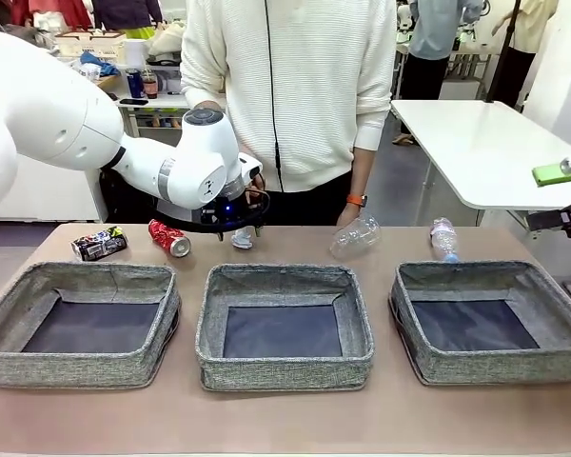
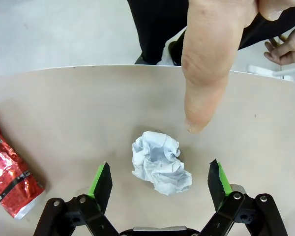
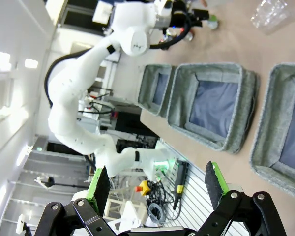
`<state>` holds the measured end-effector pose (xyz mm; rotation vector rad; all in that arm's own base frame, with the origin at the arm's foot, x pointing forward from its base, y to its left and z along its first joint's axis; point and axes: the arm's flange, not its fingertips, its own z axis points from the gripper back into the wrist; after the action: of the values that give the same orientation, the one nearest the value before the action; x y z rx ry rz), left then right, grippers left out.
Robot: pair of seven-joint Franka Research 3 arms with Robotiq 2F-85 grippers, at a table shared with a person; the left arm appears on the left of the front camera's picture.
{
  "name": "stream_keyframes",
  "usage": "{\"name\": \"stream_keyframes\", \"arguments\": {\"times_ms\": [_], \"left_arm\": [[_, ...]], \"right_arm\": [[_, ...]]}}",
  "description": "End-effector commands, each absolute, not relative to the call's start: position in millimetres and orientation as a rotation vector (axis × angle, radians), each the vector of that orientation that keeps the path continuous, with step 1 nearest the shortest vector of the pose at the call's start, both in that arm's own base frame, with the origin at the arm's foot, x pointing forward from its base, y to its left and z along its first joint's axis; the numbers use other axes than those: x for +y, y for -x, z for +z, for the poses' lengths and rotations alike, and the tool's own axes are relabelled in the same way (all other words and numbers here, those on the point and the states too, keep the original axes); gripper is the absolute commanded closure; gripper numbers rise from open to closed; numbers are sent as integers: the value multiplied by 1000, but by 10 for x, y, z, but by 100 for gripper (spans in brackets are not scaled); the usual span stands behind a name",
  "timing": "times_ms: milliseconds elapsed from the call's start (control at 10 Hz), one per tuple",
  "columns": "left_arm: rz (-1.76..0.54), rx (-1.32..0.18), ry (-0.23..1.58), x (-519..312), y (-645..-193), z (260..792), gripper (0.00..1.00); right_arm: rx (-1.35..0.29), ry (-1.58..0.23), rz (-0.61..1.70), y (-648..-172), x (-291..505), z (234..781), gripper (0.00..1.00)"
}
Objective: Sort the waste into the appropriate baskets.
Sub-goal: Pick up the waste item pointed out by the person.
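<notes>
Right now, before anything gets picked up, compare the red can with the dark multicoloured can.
The red can is bright red with a silver end; the dark multicoloured can is mostly black with coloured print. The red can lies nearer the paper ball; the dark multicoloured can lies farther to the robot's left. Both lie on their sides behind the left basket.

Bright even indoor light, soft shadows, wrist-cam edge distortion.
</notes>
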<state>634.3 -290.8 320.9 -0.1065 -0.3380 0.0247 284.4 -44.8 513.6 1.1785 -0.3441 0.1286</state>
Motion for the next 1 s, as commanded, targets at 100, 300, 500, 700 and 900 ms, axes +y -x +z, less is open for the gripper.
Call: {"name": "stream_keyframes", "arguments": {"times_ms": [100,300,500,700,900], "left_arm": [[49,-345,110,-2925,-6412,3199,0],[55,-346,110,-2932,-6399,3210,0],[48,-350,90,-2954,-6390,3213,59],[43,-351,89,-2949,-6398,3220,100],[42,-346,85,-2949,-6406,3212,100]], "right_arm": [[-368,-1196,154,-2871,-445,5154,0],[-368,-1196,154,-2871,-445,5154,0],[-368,-1196,154,-2871,-445,5154,0],[-368,-1196,154,-2871,-445,5154,0],[-368,-1196,154,-2871,-445,5154,0]]}}
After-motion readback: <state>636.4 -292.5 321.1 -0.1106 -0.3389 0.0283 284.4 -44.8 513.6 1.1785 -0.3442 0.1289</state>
